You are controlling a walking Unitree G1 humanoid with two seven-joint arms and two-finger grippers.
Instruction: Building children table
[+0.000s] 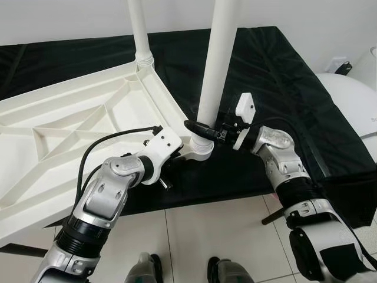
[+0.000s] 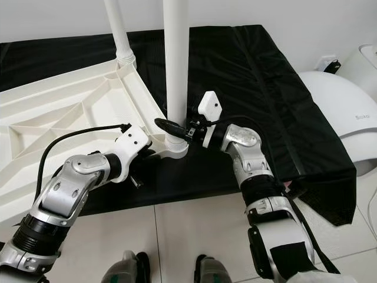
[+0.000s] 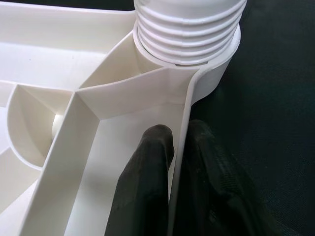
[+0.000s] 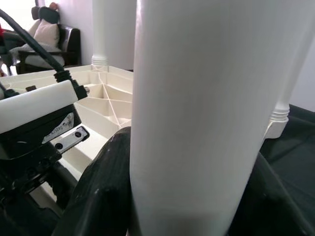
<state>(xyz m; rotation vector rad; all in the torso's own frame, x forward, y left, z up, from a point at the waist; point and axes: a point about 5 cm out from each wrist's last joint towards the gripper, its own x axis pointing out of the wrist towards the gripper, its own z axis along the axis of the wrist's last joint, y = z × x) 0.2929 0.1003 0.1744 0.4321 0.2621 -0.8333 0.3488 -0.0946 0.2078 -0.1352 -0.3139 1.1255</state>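
Observation:
A white plastic table top [image 1: 70,118] lies upside down, ribs upward, on a black cloth. A white leg [image 1: 219,56] stands in the near corner socket [image 1: 198,150]; its threaded end [image 3: 189,27] sits in the socket in the left wrist view. My right gripper [image 1: 199,128] is shut around this leg [image 4: 197,113] just above the socket. My left gripper [image 3: 179,157] pinches the table top's rim wall [image 3: 183,123] beside the socket, one black finger [image 3: 147,172] on each side. A second leg [image 1: 140,32] stands in the far corner.
The black cloth [image 1: 277,76] covers a low surface under the table top. A white rounded appliance [image 2: 339,106] stands to the right. Pale tiled floor [image 1: 206,230] and my feet are below. A third leg [image 4: 283,103] stands beyond in the right wrist view.

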